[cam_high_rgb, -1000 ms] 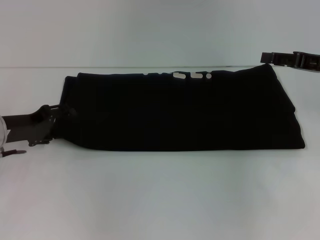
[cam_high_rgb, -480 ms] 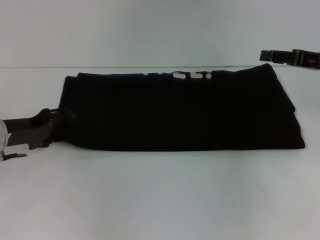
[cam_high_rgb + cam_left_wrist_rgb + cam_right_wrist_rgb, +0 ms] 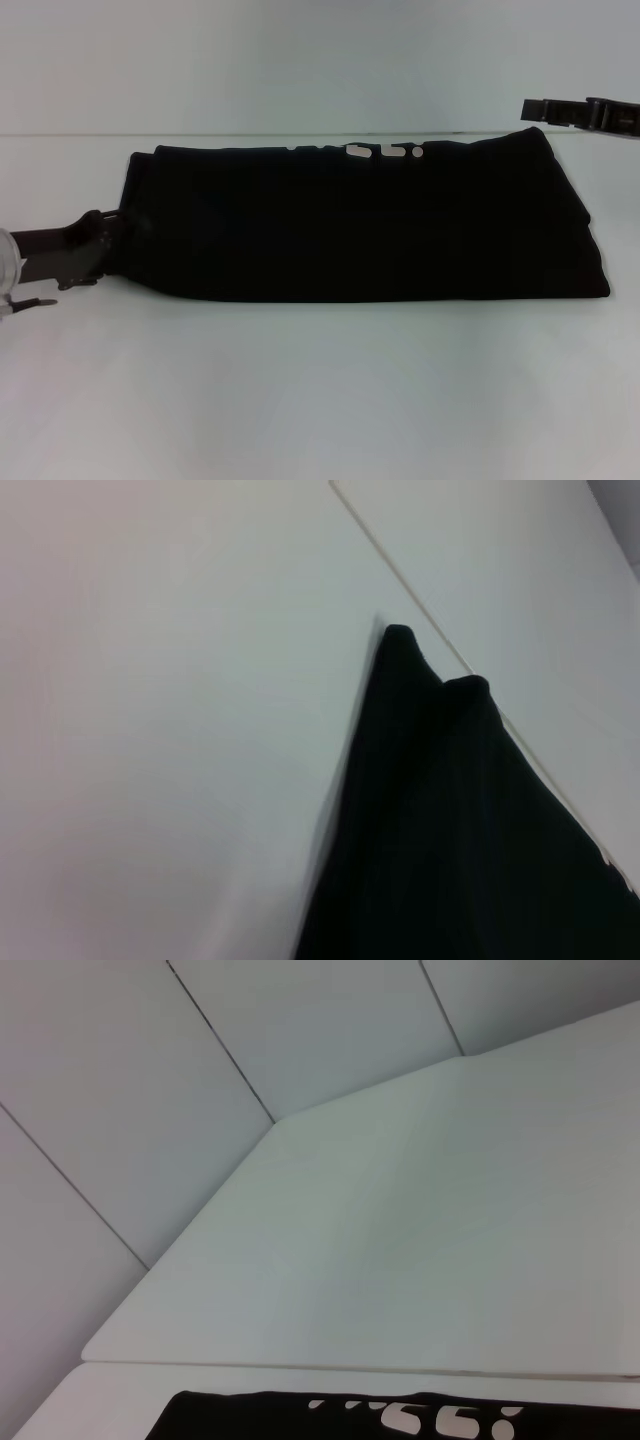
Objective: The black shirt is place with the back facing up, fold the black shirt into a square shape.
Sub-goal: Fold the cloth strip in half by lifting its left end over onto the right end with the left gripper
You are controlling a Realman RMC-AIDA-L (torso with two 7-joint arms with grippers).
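The black shirt (image 3: 360, 220) lies folded into a long wide band across the white table (image 3: 320, 400). Bits of white lettering (image 3: 382, 152) show along its far edge. In the left wrist view the shirt (image 3: 470, 830) shows as a dark folded corner on the table. In the right wrist view only the shirt's far edge (image 3: 250, 1418) shows, with the lettering (image 3: 440, 1420) on it. My left gripper (image 3: 108, 236) sits low at the shirt's left end, right against its edge. Above and just beyond the shirt's far right corner hangs my right gripper (image 3: 575, 113), apart from the cloth.
A seam in the tabletop runs just behind the shirt, with more white table beyond it. Bare white tabletop stretches in front of the shirt.
My left gripper has barely moved and is still at the shirt's left end. The shirt and the right gripper have not moved.
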